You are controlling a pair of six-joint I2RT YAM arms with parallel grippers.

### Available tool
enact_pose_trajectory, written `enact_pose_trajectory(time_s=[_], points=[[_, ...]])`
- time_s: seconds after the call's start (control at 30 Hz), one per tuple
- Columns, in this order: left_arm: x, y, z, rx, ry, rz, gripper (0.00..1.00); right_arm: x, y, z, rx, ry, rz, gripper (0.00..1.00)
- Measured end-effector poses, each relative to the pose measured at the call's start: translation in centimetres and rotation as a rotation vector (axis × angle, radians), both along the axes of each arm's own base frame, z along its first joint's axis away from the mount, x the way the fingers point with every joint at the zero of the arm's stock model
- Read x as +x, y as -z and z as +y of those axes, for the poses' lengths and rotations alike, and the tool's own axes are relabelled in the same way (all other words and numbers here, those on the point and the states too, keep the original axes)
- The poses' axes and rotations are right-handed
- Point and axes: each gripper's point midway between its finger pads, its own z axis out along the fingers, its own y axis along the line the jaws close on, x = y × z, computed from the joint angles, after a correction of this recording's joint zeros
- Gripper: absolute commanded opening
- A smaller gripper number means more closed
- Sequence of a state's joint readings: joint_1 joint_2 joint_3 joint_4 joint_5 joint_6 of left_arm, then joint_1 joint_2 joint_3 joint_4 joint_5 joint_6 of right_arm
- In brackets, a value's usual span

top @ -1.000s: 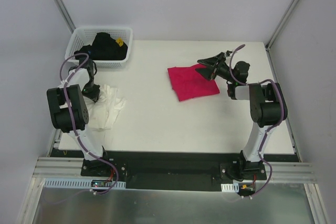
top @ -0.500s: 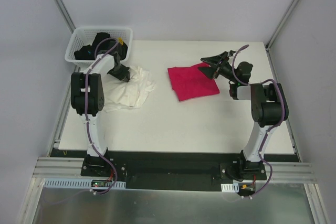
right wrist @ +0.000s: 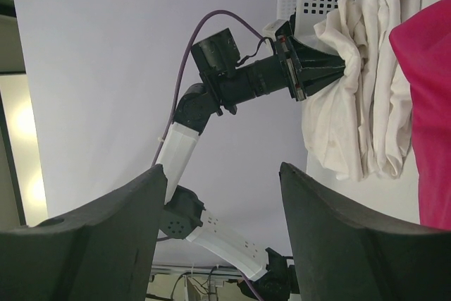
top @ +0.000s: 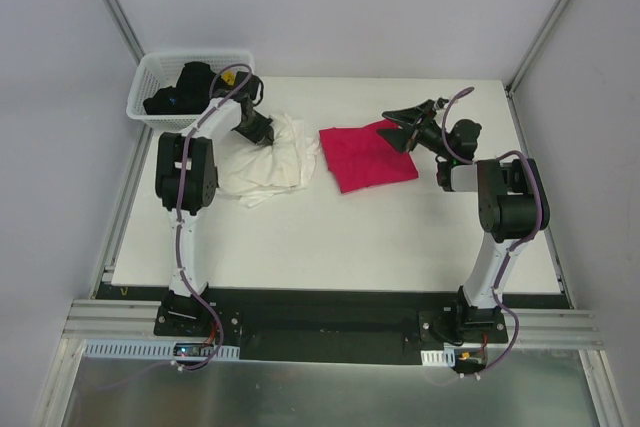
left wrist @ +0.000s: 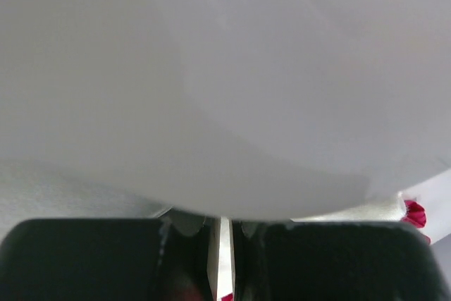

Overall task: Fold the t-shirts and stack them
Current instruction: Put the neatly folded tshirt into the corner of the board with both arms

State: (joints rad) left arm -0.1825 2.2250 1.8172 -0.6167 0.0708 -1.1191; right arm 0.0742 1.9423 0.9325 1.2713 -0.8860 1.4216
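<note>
Cream t-shirt [top: 280, 162] gripped beside the magenta t-shirt [top: 365, 157].
Top: left gripper [top: 268, 135] clamps the bunched cream t-shirt; right gripper [top: 397, 128] hangs over the magenta t-shirt's far corner. Left wrist: cream cloth fills the frame. Right wrist: fingers [right wrist: 91, 244] spread wide.

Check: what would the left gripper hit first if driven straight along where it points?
The left gripper, shut on the white shirt, points right in the top view. Past that cloth, the red shirt likely comes first, at its nearest edge; height unclear.
</note>
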Motion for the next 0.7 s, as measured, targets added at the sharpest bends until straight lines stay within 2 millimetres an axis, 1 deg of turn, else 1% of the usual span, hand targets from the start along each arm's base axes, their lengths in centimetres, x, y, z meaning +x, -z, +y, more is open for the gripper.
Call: enact_pose_trajectory(time_s=[0.37,0.47,0.5,0.57,0.63,0.7], points=[[0.0,-0.1,-2.9,-0.022,0.035,-0.017,0.03,0.0,0.3,-0.1,-0.001,0.005,0.007,0.7],[0.1,-0.3,-3.2,-0.022,0.053,-0.024,0.08,0.0,0.4,-0.3,-0.005,0.001,0.006,0.71],[0.1,-0.4,-3.2,-0.019,0.066,-0.027,0.11,0.2,0.4,-0.5,-0.005,0.002,0.006,0.71],[0.1,-0.6,-3.1,-0.007,0.099,-0.036,0.13,0.8,0.6,-1.4,-0.006,0.015,0.007,0.72],[0.0,-0.9,-3.1,0.014,0.139,-0.052,0.15,1.3,0.9,-2.7,-0.009,0.037,0.011,0.72],[-0.4,-1.6,-3.0,0.039,0.175,-0.074,0.18,1.7,1.2,-4.0,-0.018,0.055,0.013,0.72]])
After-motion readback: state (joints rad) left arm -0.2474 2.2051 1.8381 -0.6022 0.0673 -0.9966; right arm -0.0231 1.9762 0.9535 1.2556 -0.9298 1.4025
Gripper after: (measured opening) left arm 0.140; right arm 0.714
